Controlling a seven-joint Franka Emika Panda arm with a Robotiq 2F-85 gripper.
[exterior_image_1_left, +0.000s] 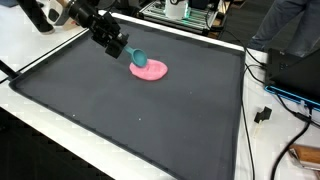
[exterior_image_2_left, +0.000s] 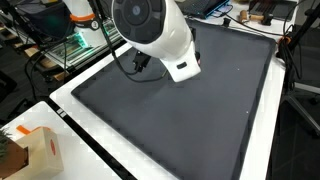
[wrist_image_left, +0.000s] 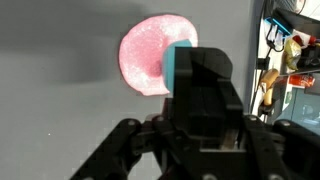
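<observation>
In an exterior view the gripper (exterior_image_1_left: 120, 47) comes in from the far left corner of the dark mat (exterior_image_1_left: 150, 125). At its tip it holds a small teal object (exterior_image_1_left: 139, 58). The fingers are half open around it. The teal object touches the far edge of a flat pink blob (exterior_image_1_left: 150, 70), which lies on the mat in its far half.

The wrist view shows the pink blob (wrist_image_left: 145, 55) from close by. It is round and a little speckled, and the teal object (wrist_image_left: 180, 58) overlaps its right side.

In an exterior view the white arm (exterior_image_2_left: 155, 35) stands in front and hides the gripper and both objects. Only this view shows a cardboard box (exterior_image_2_left: 38, 152) on the white table (exterior_image_2_left: 90, 150) beside the mat (exterior_image_2_left: 200, 115).
</observation>
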